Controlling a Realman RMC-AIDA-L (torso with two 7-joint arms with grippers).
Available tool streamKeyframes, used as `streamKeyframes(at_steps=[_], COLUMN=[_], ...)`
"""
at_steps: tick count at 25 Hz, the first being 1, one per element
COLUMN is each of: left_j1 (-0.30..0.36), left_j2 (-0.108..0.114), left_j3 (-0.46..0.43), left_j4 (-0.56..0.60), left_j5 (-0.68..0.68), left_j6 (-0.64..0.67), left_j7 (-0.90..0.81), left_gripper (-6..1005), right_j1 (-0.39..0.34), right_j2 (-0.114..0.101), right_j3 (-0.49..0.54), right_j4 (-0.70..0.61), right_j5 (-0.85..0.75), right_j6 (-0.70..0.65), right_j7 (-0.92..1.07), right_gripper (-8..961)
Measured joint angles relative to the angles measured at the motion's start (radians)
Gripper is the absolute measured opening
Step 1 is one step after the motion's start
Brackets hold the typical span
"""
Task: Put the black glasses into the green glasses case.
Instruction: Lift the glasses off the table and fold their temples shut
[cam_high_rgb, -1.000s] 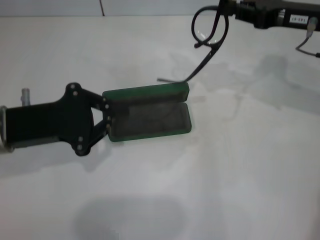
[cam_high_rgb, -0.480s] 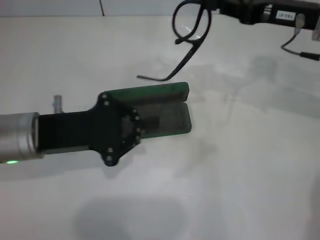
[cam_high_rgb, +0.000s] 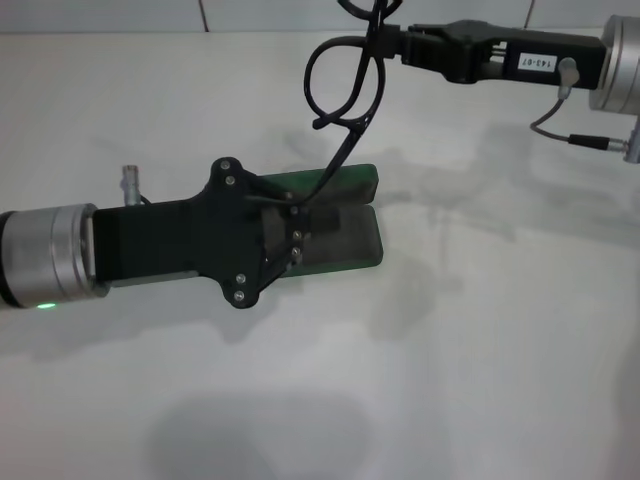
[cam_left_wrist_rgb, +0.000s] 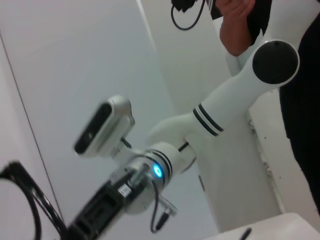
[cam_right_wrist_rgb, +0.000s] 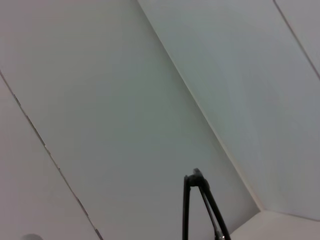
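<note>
My right tool (cam_high_rgb: 385, 45) grips the black glasses (cam_high_rgb: 340, 90) above the open green glasses case (cam_high_rgb: 345, 235), with my left tool (cam_high_rgb: 290, 235) hovering shut over the case.

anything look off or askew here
Nothing is damaged. The black glasses hang tilted from the right gripper, one temple arm trailing down towards the open green glasses case, not lying flat. The left gripper sits over the case's left part.
</note>
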Motion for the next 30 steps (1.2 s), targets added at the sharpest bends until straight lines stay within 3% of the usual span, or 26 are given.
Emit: streamKeyframes(at_steps=[14,30], left_j1=[-0.005,-0.036], left_j2=[-0.001,-0.001], left_j3=[0.001,0.001], left_j4=[0.004,0.001], left_j5=[-0.037,-0.040], left_j6=[0.001,0.001], left_j7=[0.026,0.023], left_gripper=[-2,-2], right_j1=[0.010,0.027], right_j2=[0.001,0.002], right_j3=[-0.004,-0.097], right_j4=[0.044,0.047], right_j5=[-0.002,-0.002], right_j6=[0.002,0.014], right_j7=[0.007,0.010], right_gripper=[53,57])
